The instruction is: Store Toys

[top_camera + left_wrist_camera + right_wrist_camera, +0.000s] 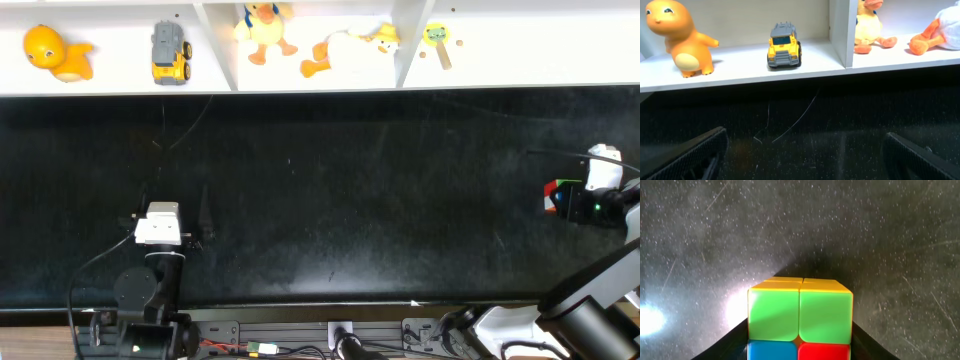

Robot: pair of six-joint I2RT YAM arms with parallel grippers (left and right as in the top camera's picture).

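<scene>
A colour cube (799,317) with green, yellow, blue and red faces sits between the fingers of my right gripper (800,340), which is shut on it. From above, that gripper (556,200) is at the mat's far right edge, with a bit of the cube (548,196) showing. My left gripper (172,205) is well above the mat near the front left. It is open, with nothing between its fingers (690,155). Ahead of it stands the white shelf (740,70), which holds an orange figure (682,37) and a yellow toy truck (784,46).
The shelf (320,85) runs along the back edge, split by dividers. It holds the orange figure (55,52), the truck (171,52), two plush ducks (265,30) (350,48) and a green rattle (437,40). The black mat (350,200) lies bare between the arms.
</scene>
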